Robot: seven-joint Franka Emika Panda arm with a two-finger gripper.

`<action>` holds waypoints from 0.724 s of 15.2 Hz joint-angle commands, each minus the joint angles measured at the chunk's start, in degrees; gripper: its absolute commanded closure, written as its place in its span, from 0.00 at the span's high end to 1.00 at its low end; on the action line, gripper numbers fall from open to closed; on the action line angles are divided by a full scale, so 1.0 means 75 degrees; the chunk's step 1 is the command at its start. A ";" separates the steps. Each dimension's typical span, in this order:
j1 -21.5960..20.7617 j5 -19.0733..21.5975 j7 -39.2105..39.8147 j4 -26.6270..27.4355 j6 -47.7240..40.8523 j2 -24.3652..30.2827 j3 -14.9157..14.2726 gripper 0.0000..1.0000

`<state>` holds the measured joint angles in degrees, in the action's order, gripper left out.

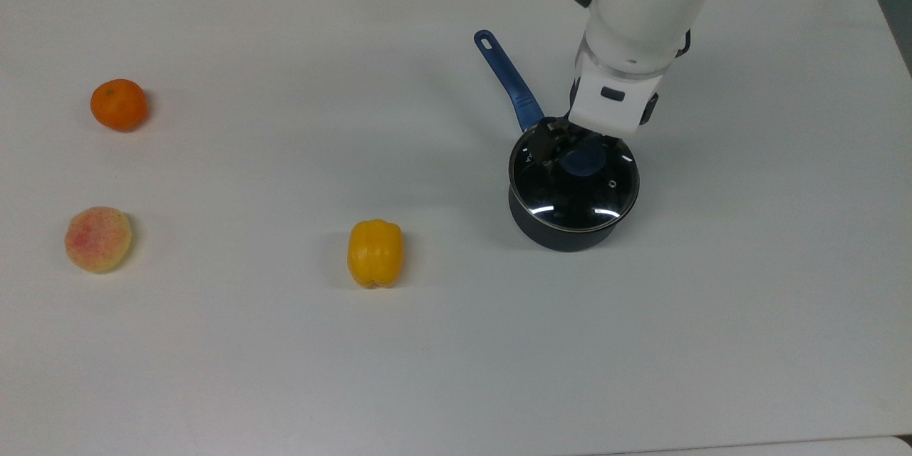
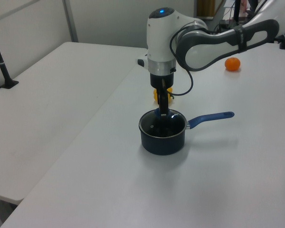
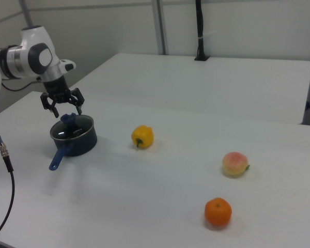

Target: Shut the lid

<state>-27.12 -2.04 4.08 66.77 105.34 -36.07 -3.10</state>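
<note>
The lid [image 1: 574, 178] sits on the dark saucepan [image 1: 563, 228], its metal rim level with the pan's edge all round in the top view, so by the look of it the closing is done or nearly so. The hand [image 3: 61, 109] hangs just above the lid's blue knob [image 1: 583, 161] with its fingers spread apart, one to each side of the knob and gripping nothing.

The lid is glass in a metal band: stiff, fairly weighty for its width, smooth, and liable to chip or crack if dropped or knocked against the pan. The dome offers no purchase and would slip. The knob at the centre is the only sensible hold, and a pinch there should keep the lid balanced and level.
</note>
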 commanded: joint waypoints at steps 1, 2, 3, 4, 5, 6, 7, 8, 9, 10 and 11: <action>0.0042 -0.0010 -0.0134 0.1511 0.0017 0.1732 -0.0043 1.00; 0.0089 0.0002 -0.0181 0.1991 -0.0018 0.2191 -0.0043 1.00; 0.0194 0.0014 -0.0193 0.2437 -0.0030 0.2636 -0.0043 1.00; 0.0299 0.0014 -0.0205 0.3010 -0.0053 0.3244 -0.0043 1.00; 0.0474 0.0025 -0.0344 0.3259 -0.0204 0.3575 -0.0043 1.00; 0.0685 0.0060 -0.0531 0.3366 -0.0519 0.3845 -0.0020 1.00; 0.0919 0.0142 -0.0823 0.3425 -0.1125 0.4196 -0.0008 1.00; 0.1095 0.0293 -0.0977 0.3426 -0.1433 0.4385 0.0003 1.00; 0.1399 0.0573 -0.1152 0.3449 -0.1889 0.4654 0.0015 1.00; 0.1610 0.0669 -0.1189 0.3484 -0.2183 0.4807 0.0027 1.00; 0.1810 0.0682 -0.1247 0.3508 -0.2383 0.4902 0.0073 1.00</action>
<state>-17.60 0.78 -2.40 89.19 91.57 -4.28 -3.40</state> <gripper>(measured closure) 0.000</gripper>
